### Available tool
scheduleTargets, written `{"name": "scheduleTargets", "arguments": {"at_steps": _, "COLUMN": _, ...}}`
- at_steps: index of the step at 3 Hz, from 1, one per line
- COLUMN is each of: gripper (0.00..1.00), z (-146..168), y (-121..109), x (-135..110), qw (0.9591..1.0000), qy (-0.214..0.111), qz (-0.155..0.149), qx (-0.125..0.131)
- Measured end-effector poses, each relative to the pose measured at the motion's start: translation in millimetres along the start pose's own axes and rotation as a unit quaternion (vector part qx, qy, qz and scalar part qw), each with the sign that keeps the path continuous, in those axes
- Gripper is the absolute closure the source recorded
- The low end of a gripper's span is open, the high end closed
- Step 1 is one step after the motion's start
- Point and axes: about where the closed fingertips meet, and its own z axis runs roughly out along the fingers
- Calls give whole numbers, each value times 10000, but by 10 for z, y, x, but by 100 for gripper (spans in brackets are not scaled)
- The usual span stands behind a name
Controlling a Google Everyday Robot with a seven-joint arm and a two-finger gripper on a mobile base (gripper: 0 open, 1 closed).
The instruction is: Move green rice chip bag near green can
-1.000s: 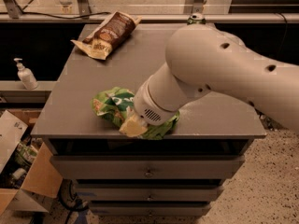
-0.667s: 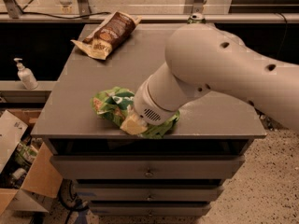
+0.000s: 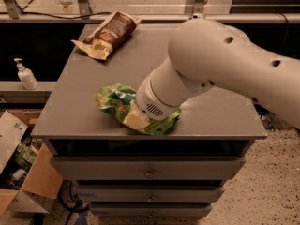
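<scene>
The green rice chip bag [image 3: 115,102] lies crumpled near the front edge of the grey cabinet top [image 3: 84,107], left of centre. My gripper [image 3: 137,120] is down on the bag's right half, with the big white arm [image 3: 220,64] above it covering that part of the bag and the back right of the top. A pale fingertip shows against the bag. The green can is hidden or out of view.
A brown and cream snack bag [image 3: 107,34] lies at the back left of the top. A soap dispenser [image 3: 26,75] stands on a ledge to the left. Cardboard boxes [image 3: 23,172] sit on the floor at the left. Drawers [image 3: 147,172] are below.
</scene>
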Motion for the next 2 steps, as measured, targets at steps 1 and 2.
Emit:
{"name": "scheduleTargets", "arguments": {"at_steps": 1, "gripper": 100, "z": -296, "y": -353, "x": -32, "qw": 9981, "qy": -72, "qz": 39, "qx": 613}}
{"name": "scheduleTargets", "arguments": {"at_steps": 2, "gripper": 100, "z": -717, "y": -705, "x": 0, "qw": 9908, "qy": -57, "qz": 89, "qx": 1350}}
